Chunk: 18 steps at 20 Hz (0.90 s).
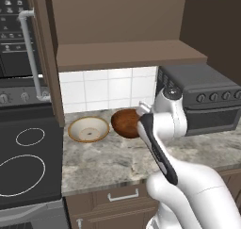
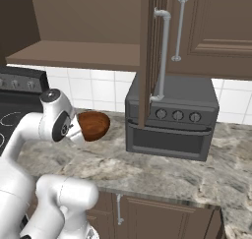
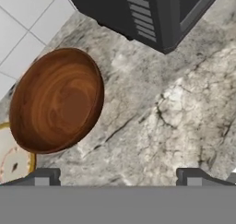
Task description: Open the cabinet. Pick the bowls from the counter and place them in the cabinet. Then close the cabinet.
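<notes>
- Fingertips (image 3: 42, 177) of mine sit at the bottom of the hand view, far apart; my gripper (image 3: 118, 178) is spread fully wide and has hold of nothing; bare marbled stone lies between the tips
- Beyond the left tip rests the reddish-brown wooden bowl (image 3: 56, 100), upright on the counter (image 3: 175, 112), its hollow facing my hand camera; my tips are apart from it
- Just beside that bowl, at the hand view's lower left edge, shows part of the tan-rimmed bowl (image 3: 11, 161) with its cream inside; from the left base view the two bowls (image 1: 88, 129) look close together near the tiled wall, and whether they touch I cannot tell
- On the other side of the wooden bowl stands the black toaster oven (image 2: 170, 120), on the same counter, against the backsplash
- Above all this the cabinet (image 1: 127, 53) has its left door (image 1: 47, 58) swung open, with brown shelves showing; its right door (image 2: 211, 31) is swung open too
- Left of the counter lies the black stovetop (image 1: 28, 162)
</notes>
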Available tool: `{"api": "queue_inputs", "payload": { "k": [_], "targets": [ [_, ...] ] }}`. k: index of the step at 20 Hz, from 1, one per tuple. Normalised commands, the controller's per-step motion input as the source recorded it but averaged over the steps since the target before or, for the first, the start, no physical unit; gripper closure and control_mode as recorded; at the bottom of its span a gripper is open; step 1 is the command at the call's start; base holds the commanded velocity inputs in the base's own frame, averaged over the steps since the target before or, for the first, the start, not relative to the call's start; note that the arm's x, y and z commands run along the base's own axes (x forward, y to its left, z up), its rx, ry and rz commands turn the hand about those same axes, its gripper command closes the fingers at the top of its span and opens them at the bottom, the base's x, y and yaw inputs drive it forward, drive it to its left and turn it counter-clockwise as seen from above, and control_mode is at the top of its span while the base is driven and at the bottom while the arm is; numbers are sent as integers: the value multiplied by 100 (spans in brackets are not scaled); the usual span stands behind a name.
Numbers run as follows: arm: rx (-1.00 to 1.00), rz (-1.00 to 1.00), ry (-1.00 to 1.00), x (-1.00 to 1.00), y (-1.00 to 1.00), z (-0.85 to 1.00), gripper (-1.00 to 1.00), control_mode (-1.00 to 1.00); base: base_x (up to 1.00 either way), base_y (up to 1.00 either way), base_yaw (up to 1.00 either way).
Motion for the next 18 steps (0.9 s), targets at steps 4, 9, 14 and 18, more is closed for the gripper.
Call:
{"api": "queue_inputs", "payload": {
  "k": [4,9,14,18],
  "targets": [
    [0,-10,1,14,0,-23,-100,-100,0,0,0],
    [14,-4,8,5,0,-5,-100,-100,0,0,0],
    [20,3,4,19,0,-9,-100,-100,0,0,0],
    [4,8,0,28,0,-24,-100,-100,0,0,0]
  ]
}}
